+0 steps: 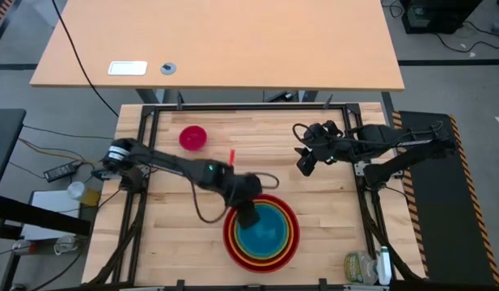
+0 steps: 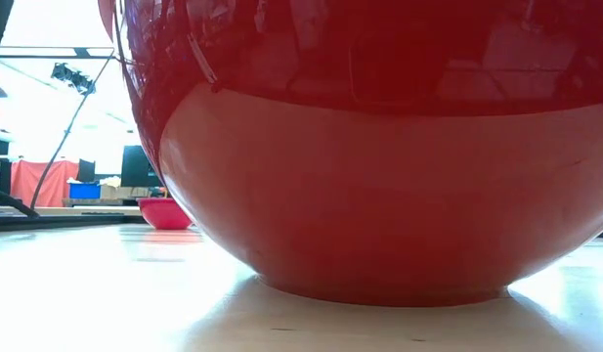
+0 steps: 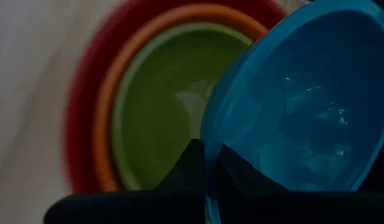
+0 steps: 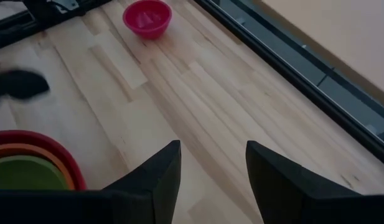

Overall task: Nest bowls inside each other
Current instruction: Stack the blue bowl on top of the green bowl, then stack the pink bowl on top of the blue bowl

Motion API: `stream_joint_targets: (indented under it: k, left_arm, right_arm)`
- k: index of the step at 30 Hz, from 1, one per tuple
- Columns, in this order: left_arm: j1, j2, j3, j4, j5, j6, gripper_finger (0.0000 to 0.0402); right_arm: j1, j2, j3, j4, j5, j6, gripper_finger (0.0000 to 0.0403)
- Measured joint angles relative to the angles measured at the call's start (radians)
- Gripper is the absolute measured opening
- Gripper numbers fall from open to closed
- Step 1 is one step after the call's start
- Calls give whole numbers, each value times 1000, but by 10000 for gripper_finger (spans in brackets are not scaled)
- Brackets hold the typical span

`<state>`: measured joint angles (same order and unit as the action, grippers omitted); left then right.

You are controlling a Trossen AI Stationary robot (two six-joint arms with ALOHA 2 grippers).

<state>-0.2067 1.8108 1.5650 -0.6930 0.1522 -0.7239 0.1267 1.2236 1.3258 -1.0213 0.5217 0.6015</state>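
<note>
The red bowl (image 1: pixel 228 234) stands near the table's front middle, with the orange bowl (image 3: pixel 107 106) and the yellow-green bowl (image 3: pixel 157 109) nested in it. My left gripper (image 1: pixel 247 215) is shut on the blue bowl (image 1: pixel 263 233), which is tilted over that stack. Whether it touches the stack, I cannot tell. The small pink bowl (image 1: pixel 193 137) rests on its base at the far left of the table. My right gripper (image 1: pixel 306 163) hangs open above the table's right part, with nothing between its fingers. My left gripper holds the blue bowl by its rim (image 3: pixel 208 163), on the side toward the table's left. One finger (image 3: pixel 190 163) is outside the wall and one finger (image 3: pixel 244 171) is inside. The fingers slant down from the table's left. The bowl is tilted, its open side up.
A black frame rail (image 1: pixel 233 107) runs round the wooden table top. A bottle and some clutter (image 1: pixel 366 267) sit at the near right corner. Bare wood lies between the pink bowl (image 4: pixel 147 17) and the stack (image 4: pixel 30 158).
</note>
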Motion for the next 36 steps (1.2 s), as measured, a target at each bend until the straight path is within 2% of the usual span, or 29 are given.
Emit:
stream_joint_targets:
  k: [6, 14, 18, 21, 26, 31, 36]
  left_arm:
    - [-27, 111, 0, -23, -2, -56, 18]
    - [-25, 153, 0, 2, -1, -68, 124]
    - [-20, 131, 12, 22, 12, -52, 176]
    - [-18, 103, 53, 8, 25, -25, 201]
    - [-2, 66, 110, -169, 18, 90, 207]
    - [43, 13, 109, -380, -64, 250, 192]
    - [155, -75, 14, -431, -99, 365, 175]
  right_arm:
    - [-12, 0, 0, 19, -19, -21, 187]
    - [-9, 0, 0, 18, -46, -6, 187]
    - [-9, 0, 0, 19, -56, 1, 187]
    - [-9, 0, 0, 24, -62, 1, 187]
    - [-9, 0, 0, 40, -63, 9, 187]
    - [-4, 0, 0, 50, -43, 22, 187]
    - [4, 0, 0, 53, -16, 42, 187]
